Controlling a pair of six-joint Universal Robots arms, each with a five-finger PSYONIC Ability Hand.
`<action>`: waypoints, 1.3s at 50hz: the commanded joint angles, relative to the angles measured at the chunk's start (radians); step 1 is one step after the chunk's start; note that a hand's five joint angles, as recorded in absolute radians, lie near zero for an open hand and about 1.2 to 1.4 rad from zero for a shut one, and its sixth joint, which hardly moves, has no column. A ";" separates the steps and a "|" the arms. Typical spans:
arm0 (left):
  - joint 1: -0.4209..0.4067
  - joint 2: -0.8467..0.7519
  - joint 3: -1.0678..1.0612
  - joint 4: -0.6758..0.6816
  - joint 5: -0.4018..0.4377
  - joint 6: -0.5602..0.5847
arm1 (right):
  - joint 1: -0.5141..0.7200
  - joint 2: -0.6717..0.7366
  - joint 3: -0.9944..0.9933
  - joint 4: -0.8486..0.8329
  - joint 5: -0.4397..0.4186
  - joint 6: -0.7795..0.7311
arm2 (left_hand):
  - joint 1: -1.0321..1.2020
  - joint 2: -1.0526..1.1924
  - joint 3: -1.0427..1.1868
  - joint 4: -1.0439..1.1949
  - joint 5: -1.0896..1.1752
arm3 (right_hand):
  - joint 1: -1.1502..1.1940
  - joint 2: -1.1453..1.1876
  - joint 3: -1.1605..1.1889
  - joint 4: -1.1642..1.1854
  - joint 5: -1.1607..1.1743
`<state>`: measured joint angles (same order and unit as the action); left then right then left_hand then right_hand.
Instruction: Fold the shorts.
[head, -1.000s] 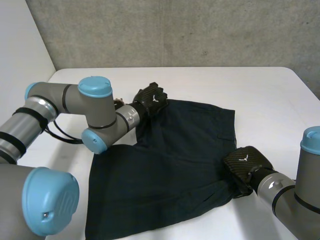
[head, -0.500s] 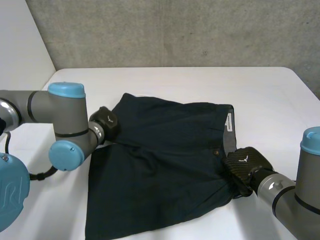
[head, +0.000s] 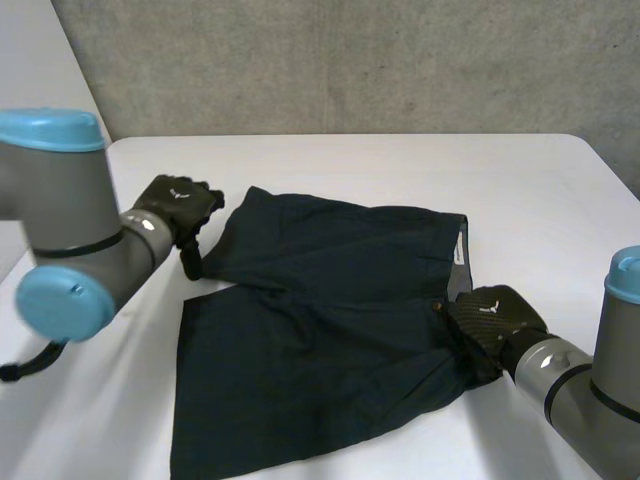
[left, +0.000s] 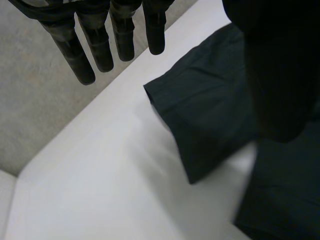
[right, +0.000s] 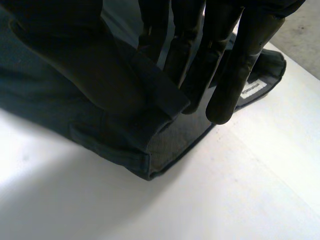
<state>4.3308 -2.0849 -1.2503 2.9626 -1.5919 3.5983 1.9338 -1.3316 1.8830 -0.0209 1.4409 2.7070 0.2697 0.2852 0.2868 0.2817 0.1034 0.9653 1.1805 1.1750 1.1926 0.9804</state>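
Note:
Dark navy shorts (head: 330, 300) lie spread on the white table (head: 400, 165), both legs pointing left and the waistband at the right. My left hand (head: 175, 205) hovers just off the far leg's hem, its fingers (left: 100, 40) straight and apart with nothing in them; that leg (left: 210, 115) lies flat below them. My right hand (head: 492, 318) sits on the near end of the waistband. In the right wrist view its fingers (right: 210, 45) and thumb pinch a fold of the waistband (right: 155, 100).
A white label (head: 458, 245) shows inside the waistband. A concrete wall (head: 350, 60) runs behind the table's far edge. Bare table lies left of the shorts, under the left arm (head: 70, 240), and along the right side.
The left hand drew the far leg out to the left, unfolding it, then let go and rose off the hem. The right hand kept its hold on the waistband.

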 joint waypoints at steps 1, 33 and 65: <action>-0.006 0.288 -0.400 0.000 0.024 -0.148 | -0.001 0.009 -0.070 -0.020 -0.005 0.186 | 0.117 0.102 0.100 0.105 0.109 | 0.431 0.216 0.221 0.204 0.241; -0.148 0.332 -0.791 0.116 0.020 -0.325 | -0.001 0.054 -0.182 -0.033 -0.005 0.435 | 0.313 0.298 0.296 0.301 0.305 | 0.431 0.216 0.221 0.204 0.241; -0.237 0.640 -0.703 -0.289 0.021 -0.122 | -0.121 -0.322 0.027 0.628 -0.089 -0.480 | 1.127 1.111 1.109 1.115 1.118 | 0.431 0.216 0.221 0.204 0.241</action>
<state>4.0779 -1.4517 -1.9672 2.7917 -1.6683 3.4856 1.9019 -1.5989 1.8702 0.4826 1.3646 2.3369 1.1203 1.1963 1.1847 1.2001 0.9956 0.9653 1.1814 1.1836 1.1928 0.9875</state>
